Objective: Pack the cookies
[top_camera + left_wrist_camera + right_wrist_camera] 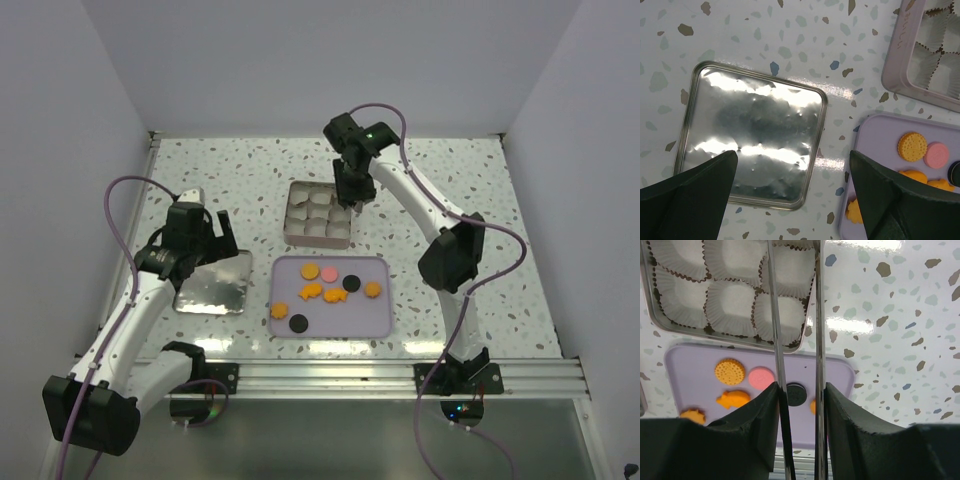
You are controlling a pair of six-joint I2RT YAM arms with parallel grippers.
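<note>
Several cookies lie on the lavender tray (340,320): an orange round (310,271), a pink round (329,272), a black round (351,282) and orange fish shapes (309,291). My right gripper (352,190) hangs over the far right corner of the metal tin (291,212). It is partly open around a pair of metal tongs (818,315), whose two blades stand apart and reach over the tin's white paper cups (730,307). The blade tips run out of the right wrist view. My left gripper (205,235) is open above the tin's lid (213,282), holding nothing.
The shiny square lid (755,130) lies flat on the speckled table, left of the tray (875,145). The tin's wall (897,55) stands beyond the tray's far edge. White walls close in the table on three sides. A metal rail (400,375) runs along the near edge.
</note>
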